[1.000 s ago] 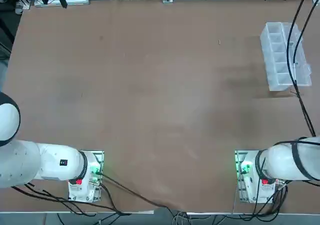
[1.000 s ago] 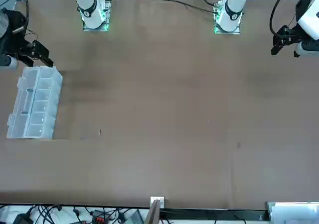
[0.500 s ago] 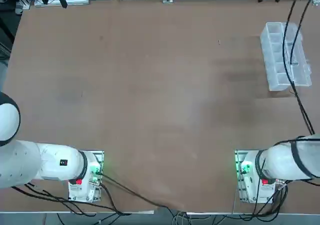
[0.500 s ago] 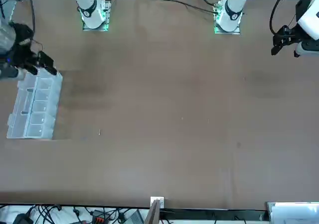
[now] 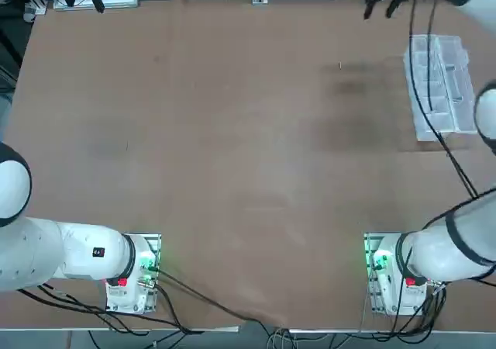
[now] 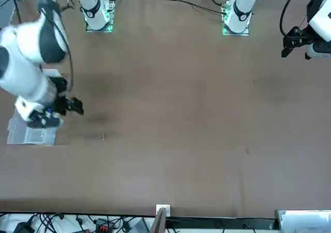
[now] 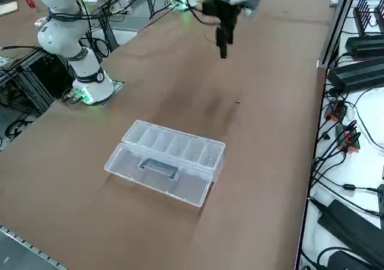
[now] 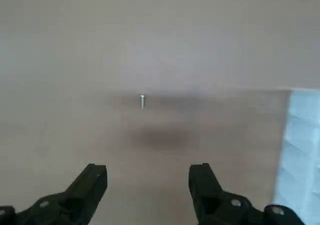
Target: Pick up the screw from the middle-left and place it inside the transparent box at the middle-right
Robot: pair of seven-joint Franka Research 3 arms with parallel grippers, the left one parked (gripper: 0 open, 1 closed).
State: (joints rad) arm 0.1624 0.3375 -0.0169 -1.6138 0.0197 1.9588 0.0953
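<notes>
"Right gripper [image 8: 147,169], what've you got?"

"Nothing. Jaws spread wide, bare gap between. I'm holding it up off the table [image 5: 232,171], fingers pointing down, probably so I can line up before dropping in. Wide makes sense: leaves slack for aiming at something that thin."

"And the screw [image 8: 142,101]?"

"Lying loose on the tabletop, touching nothing, robot's left of the transparent box [image 7: 165,159]. Wrist view has it ahead of the fingers, off their midline a bit, so I'd call this the approach: shift over, then lower."

"Box ready?"

"Looks it. Lid [image 7: 159,174] folded out flat on the robot's right, small compartments [image 7: 174,143] on the screw's side. Handy layout: short carry, no lid to reach across."

"Risks?"

"Tiny target. Close slightly off and I'd pinch air or flick it away. Tips have to get right down to the surface without jamming into it. Then release over one compartment, not a divider. Pickup still to do. Next."
</notes>
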